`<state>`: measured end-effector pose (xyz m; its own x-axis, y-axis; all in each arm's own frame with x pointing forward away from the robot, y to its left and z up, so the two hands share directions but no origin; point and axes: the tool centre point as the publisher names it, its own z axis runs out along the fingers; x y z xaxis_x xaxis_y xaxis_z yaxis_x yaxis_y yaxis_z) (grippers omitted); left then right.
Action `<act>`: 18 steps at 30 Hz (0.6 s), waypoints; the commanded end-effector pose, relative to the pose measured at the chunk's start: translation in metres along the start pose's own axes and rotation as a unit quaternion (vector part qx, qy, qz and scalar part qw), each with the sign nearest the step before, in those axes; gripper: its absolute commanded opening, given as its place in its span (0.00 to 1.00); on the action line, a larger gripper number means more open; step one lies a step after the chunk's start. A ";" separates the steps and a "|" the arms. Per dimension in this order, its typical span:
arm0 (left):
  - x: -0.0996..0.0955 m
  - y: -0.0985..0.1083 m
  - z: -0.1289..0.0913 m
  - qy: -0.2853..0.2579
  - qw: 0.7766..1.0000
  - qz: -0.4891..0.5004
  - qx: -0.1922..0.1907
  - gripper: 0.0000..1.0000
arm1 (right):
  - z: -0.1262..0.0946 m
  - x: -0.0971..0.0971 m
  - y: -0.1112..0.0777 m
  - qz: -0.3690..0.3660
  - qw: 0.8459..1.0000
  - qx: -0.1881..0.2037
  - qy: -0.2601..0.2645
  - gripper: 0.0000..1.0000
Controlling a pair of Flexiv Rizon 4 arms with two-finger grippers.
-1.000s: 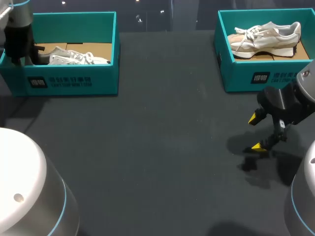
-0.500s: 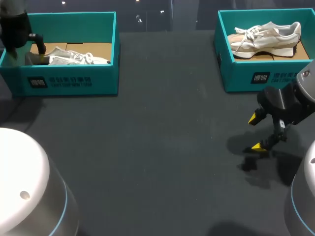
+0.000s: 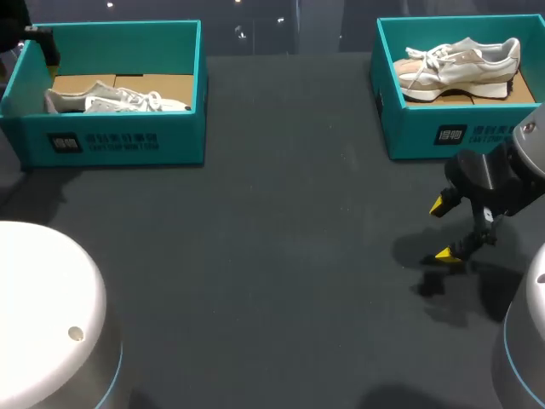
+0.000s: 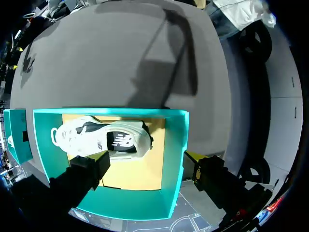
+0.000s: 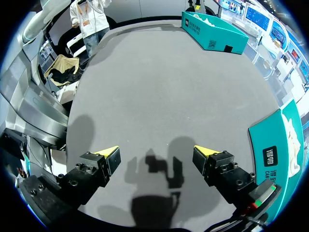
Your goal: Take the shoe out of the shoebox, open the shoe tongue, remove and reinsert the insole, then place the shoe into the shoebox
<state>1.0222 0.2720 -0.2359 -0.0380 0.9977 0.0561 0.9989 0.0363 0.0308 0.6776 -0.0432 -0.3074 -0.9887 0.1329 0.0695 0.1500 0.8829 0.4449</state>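
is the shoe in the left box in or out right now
In: the white shoe lies on the cardboard floor inside the teal shoebox, and the open left claw above it holds nothing.

Dark print stands on the near wall of the left shoebox (image 3: pixel 111 141), at ten o'clock on the counter (image 3: pixel 281 256): a small square emblem, then two short lines of characters, too small to read. The right shoebox (image 3: pixel 460 136), at two o'clock, bears the same layout, equally unreadable. In the left wrist view, the shoe (image 4: pixel 104 140) lying in the left shoebox shows a pale logo on a dark insole. In the right wrist view, the right shoebox shows its black emblem with characters beside it, and the far left shoebox shows dark, illegible label patches.
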 end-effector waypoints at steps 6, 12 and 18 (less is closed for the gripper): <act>0.011 -0.003 -0.049 -0.008 1.000 0.002 0.016 1.00 | 0.000 0.002 0.000 0.000 1.000 0.001 -0.002 1.00; 0.013 -0.002 -0.057 -0.010 1.000 0.003 0.016 1.00 | 0.000 0.002 0.000 0.000 1.000 0.001 -0.002 1.00; 0.013 -0.002 -0.057 -0.010 1.000 0.003 0.016 1.00 | 0.000 0.002 0.000 0.000 1.000 0.001 -0.002 1.00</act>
<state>1.0180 0.2813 -0.1784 -0.0323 0.9989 0.0341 0.9995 0.0323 -0.0016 0.6776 -0.0432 -0.3074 -0.9887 0.1329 0.0695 0.1500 0.8829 0.4449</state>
